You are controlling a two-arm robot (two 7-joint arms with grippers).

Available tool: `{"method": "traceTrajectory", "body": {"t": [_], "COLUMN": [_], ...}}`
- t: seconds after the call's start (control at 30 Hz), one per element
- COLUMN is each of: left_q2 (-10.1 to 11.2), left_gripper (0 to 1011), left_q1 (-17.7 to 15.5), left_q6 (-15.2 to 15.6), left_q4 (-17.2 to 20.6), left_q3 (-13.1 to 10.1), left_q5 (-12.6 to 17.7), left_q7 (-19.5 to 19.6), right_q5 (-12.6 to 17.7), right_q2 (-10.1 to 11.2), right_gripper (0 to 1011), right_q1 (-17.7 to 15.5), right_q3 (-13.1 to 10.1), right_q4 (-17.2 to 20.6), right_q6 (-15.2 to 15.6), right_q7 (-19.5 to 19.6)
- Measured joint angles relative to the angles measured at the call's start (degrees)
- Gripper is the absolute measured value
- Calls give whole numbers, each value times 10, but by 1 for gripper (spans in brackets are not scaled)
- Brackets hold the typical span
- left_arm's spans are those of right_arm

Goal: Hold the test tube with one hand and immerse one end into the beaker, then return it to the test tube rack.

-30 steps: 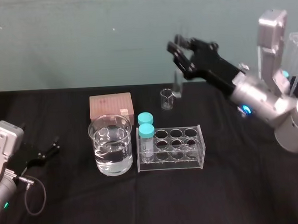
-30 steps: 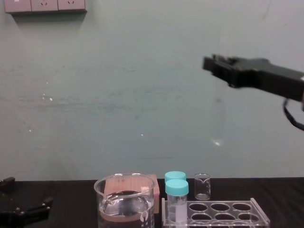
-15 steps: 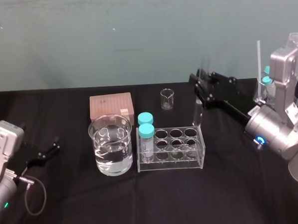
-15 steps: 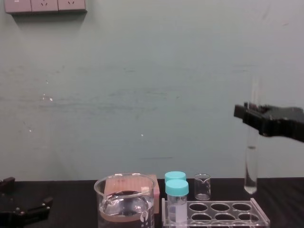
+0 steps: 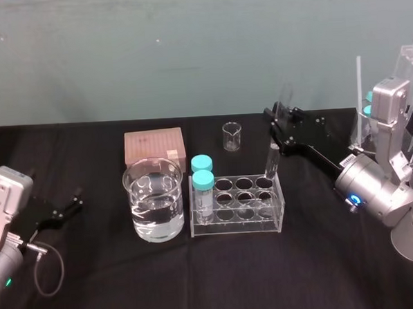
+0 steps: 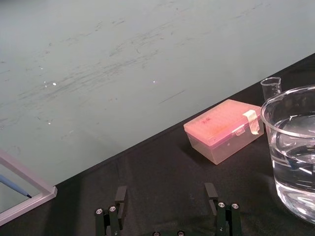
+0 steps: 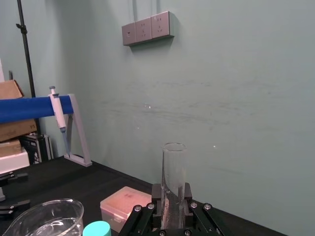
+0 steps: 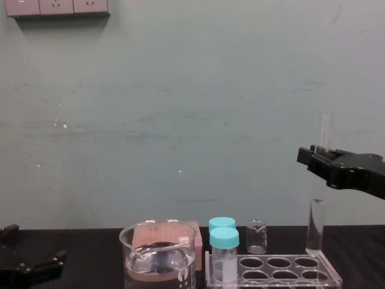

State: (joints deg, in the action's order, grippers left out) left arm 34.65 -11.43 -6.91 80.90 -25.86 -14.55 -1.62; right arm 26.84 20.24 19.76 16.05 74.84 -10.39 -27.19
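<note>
At the far left the left end effector (image 5: 62,209) lies parked on the desk (image 5: 103,291), its 2 fingers (image 6: 120,195) spread wide with nothing between them, and it should play no part in this step. Next comes the beaker (image 5: 153,199), about half full of water, with a pink box (image 5: 153,146) behind it and 2 teal-capped vials (image 5: 202,179) standing in the left column of the rack (image 5: 238,225). A small beaker (image 5: 231,136) stands behind the rack, well apart from it. The test tube (image 8: 317,217) hangs nearly upright over the rack's back right corner, and its rounded lower end sits at or just above the mouth of the back right hole. I cannot tell whether it has entered. The right end effector (image 8: 314,159) reaches in from the right and is clamped on the test tube's upper part, with the open rim sticking out above the fingers in the right wrist view. The step in hand looks like seating the test tube in the rack. To do it well, the arm should first centre the glass tip over that hole, hold the tube vertical so it does not scrape the plate's edge, and descend slowly in a straight line. The fingers should part only once the bottom rests in the rack. They should then rise straight up past the rim, because a sideways pull could tip the tube or drag the light rack.
</note>
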Motion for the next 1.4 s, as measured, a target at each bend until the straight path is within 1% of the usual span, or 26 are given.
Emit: {"method": "traceTrajectory", "body": {"t": [0.9, 1.4], "left_q2": [0, 0], "left_gripper": [1000, 1000], "left_q1": [0, 0], "left_q6": [0, 0], "left_q4": [0, 0], "left_q3": [0, 0], "left_q5": [0, 0], "left_q7": [0, 0], "right_q5": [-7, -16], "right_q2": [-18, -21], "right_gripper": [236, 236], "right_q1": [16, 20], "right_q3": [7, 14], "right_q4": [-44, -61], "right_q6": [3, 7], "right_q7": [-15, -17]}}
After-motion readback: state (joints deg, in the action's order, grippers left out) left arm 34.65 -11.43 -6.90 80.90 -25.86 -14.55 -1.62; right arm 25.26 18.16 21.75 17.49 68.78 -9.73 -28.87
